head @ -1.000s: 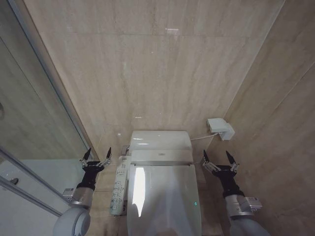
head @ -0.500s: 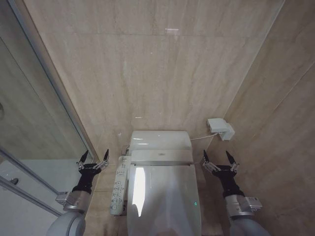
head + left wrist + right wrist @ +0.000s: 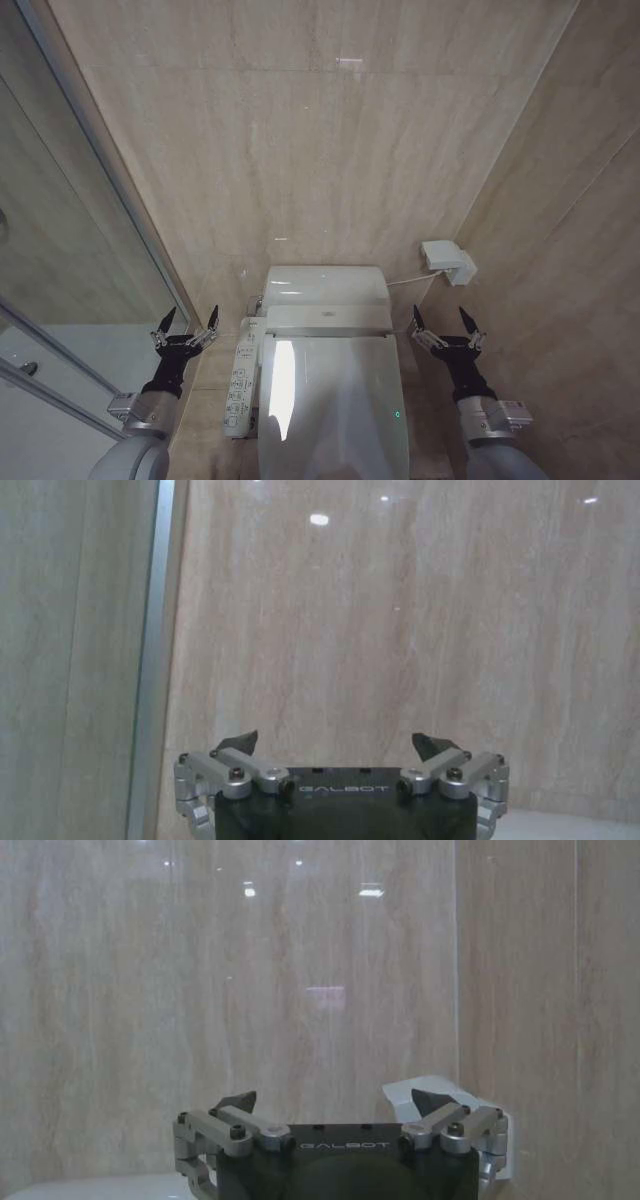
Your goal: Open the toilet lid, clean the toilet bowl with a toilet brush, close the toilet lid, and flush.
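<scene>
A: Toilet lid [image 3: 335, 400] is seen closed over the toilet bowl [image 3: 264, 425], near the middle of the head view, with the tank [image 3: 325, 287] at its far end against the beige wall [image 3: 300, 150].

B: What is changed from a second ago?

A: The left tool [image 3: 185, 326] has been drawn leftward, away from the button panel [image 3: 240, 385] and closer to the glass shower partition [image 3: 80, 260]. Its arm has also been shifted left. The right tool [image 3: 444, 324] has been kept where it was, to the right of the lid, below the white wall box [image 3: 449, 261]. Nothing on the toilet has been moved.

B: How are the tools held?

A: Both are released, with fingers spread and nothing between them. In the left wrist view the left tool [image 3: 340, 744] is pointed at bare wall beside the metal partition frame [image 3: 148, 660]. In the right wrist view the right tool [image 3: 335, 1102] is pointed at the wall, with the wall box [image 3: 440, 1095] partly covered by one finger.

B: What is cut off or hard to make out?

A: The lid's near end is cut by the lower picture edge. The bowl is almost wholly covered by the lid, so only its outer side can be made out. The panel's button markings cannot be read.
</scene>
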Robot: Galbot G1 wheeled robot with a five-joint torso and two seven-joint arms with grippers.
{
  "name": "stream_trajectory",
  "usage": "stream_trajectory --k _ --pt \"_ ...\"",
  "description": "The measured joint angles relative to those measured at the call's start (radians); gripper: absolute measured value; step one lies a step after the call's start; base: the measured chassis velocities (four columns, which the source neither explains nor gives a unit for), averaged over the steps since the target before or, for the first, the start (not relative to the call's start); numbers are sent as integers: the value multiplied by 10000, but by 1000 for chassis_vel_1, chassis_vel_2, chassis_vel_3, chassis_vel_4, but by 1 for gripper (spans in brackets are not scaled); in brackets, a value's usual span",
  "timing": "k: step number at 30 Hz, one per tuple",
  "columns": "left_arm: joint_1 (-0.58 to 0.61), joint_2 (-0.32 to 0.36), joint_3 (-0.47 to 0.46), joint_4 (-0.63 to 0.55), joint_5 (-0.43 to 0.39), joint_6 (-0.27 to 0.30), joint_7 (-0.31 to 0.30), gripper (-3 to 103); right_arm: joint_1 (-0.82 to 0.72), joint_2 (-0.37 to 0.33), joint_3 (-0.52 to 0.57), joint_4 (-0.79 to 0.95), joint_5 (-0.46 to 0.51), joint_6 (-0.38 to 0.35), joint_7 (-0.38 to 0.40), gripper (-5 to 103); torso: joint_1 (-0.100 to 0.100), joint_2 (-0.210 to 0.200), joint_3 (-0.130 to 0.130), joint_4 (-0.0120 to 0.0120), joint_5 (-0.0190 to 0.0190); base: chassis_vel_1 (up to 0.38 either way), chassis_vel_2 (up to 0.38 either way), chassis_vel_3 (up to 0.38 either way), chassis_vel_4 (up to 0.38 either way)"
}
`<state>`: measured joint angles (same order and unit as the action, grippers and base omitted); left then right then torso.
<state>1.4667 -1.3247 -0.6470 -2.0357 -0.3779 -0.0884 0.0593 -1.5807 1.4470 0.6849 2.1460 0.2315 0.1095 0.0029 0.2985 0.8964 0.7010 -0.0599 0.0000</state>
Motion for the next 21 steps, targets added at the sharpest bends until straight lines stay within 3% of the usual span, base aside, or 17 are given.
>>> stream_trajectory --k 21 --pt "521 9 -212 -436 165 13 -31 100 0 0 0 0 0 1 0 100 0 0 0 1 0 0 0 0 0"
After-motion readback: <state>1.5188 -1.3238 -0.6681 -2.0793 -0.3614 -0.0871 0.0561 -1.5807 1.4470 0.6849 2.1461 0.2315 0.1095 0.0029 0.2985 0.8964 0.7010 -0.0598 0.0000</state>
